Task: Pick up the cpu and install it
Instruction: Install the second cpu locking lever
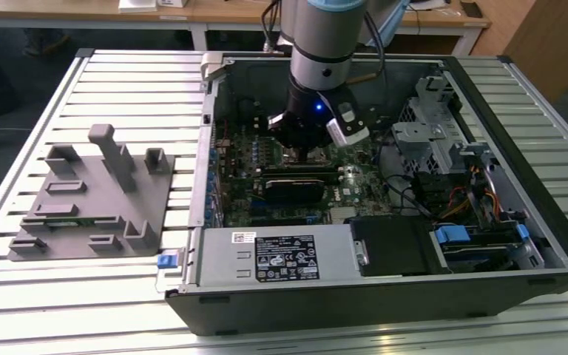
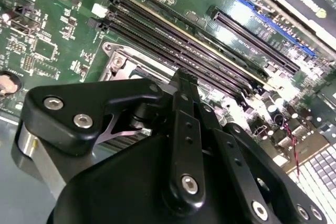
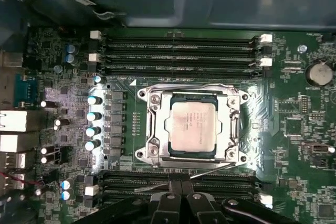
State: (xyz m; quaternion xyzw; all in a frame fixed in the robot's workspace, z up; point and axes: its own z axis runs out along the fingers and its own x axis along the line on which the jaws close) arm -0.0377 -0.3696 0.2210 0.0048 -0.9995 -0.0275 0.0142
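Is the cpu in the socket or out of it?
In: the first wrist view shows the cpu lying flat inside the socket's metal frame on the motherboard.

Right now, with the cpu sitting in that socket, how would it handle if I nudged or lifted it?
The cpu looks like a thin flat square with a metal top, so probably stiff and light. Its smooth top could be slippery to grip. It lies inside the socket frame, so a sideways nudge would likely be blocked; forcing it might damage it.
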